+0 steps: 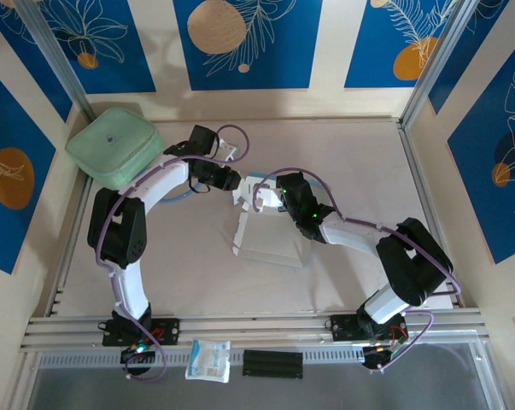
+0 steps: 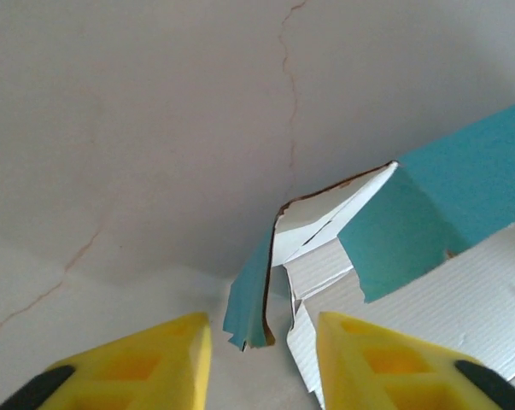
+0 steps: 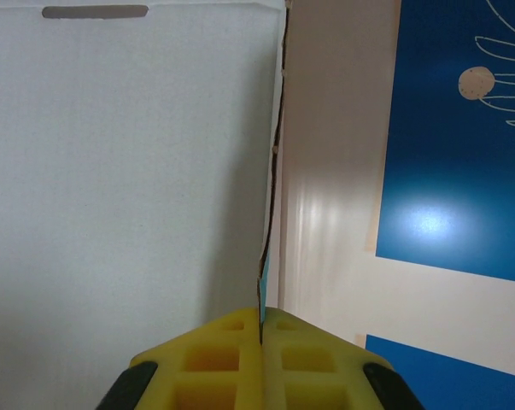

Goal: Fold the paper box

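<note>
Right end effector [image 3: 261, 329]: pinches shut on the thin panel edge of the paper box [image 3: 129, 171], which is tilted above the counter [image 1: 180, 265] directly ahead. Left end effector [image 2: 264, 333]: stands open, with the blue flap [image 2: 248, 299] just ahead between its fingers, ungripped. Likely handles light, flimsy and easily creased; best taken at flap edges, near fold lines.

The top view looks steeply down over the whole surface [image 1: 197, 256]. Both wrist views sit very close to the paper box [image 1: 274, 243], central in the top view.
</note>
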Available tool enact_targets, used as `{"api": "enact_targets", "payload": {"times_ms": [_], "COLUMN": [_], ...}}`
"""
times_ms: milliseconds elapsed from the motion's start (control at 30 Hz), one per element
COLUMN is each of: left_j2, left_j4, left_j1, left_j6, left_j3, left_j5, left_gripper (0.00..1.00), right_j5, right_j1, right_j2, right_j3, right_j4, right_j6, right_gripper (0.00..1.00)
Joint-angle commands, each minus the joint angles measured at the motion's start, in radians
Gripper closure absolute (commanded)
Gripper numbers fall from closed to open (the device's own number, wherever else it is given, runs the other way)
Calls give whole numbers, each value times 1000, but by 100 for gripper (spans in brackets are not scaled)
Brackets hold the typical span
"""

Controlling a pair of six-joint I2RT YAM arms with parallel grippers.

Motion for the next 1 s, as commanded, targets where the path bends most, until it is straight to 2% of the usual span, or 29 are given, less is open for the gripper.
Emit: {"api": "enact_targets", "payload": {"times_ms": [0, 200, 267, 367, 533, 667, 767, 967], "left_j2": [18, 13, 10, -5, -40, -43, -45, -45], "left_j4": [-2, 78, 100, 144, 220, 227, 226, 236], "left_j1": [8, 5, 6, 5, 5, 6, 5, 3], "left_j6": [11, 8, 18, 41, 74, 85, 85, 81], "left_j3": [27, -19, -31, -56, -105, -110, -116, -121], "left_j5": [45, 31, 20, -24, -64, -79, -74, -58], "left_gripper": [71, 95, 100, 100, 100, 100, 100, 100], "right_j5": [-2, -20, -36, -62, -191, -220, -230, -215], "right_j1": [6, 13, 17, 19, -6, -50, -69, -68], "right_j2": [5, -9, -23, -53, -142, -197, -217, -170], "right_j3": [31, 26, 26, 42, 107, 89, 89, 127], "right_j4": [17, -11, -52, -160, -458, -526, -579, -589], "right_j6": [27, 63, 91, 174, 380, 425, 442, 427], "right_gripper": [100, 99, 96, 85, 69, 50, 46, 49]}}
